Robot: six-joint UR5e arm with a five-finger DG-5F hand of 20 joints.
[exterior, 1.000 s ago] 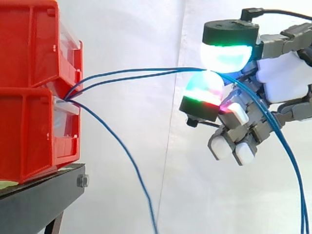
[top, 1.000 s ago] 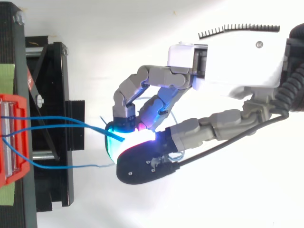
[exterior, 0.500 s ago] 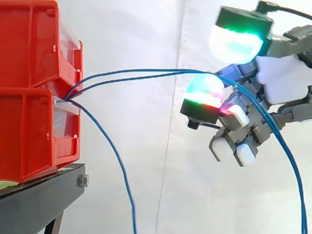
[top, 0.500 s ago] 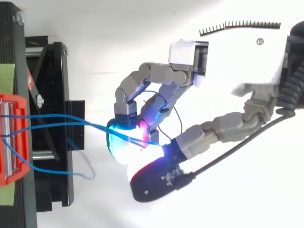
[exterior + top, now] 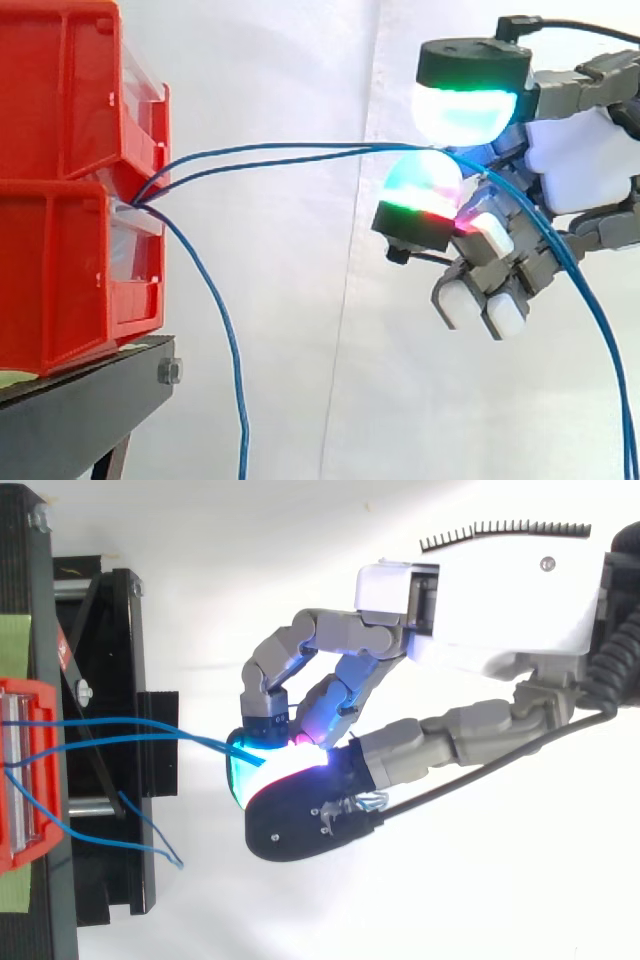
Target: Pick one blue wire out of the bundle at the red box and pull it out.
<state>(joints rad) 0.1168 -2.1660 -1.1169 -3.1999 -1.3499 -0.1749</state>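
So, hand (image 5: pixel 580 160): pads (image 5: pixel 465 112) pinched on two blue wires (image 5: pixel 270 155) (not one).
Wires: strung from the red box (image 5: pixel 60 260) to the hand; a third wire (image 5: pixel 228 340) hangs loose.
Handling: thin, limp, probably slippery; likely best pinched singly, near the box.

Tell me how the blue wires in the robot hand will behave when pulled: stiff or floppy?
Probably floppy: past the robot hand the wires hang down, and a loose wire droops from the box. Likely light, sagging little between box and pads. Possibly slippery: thin strands between rounded pads.
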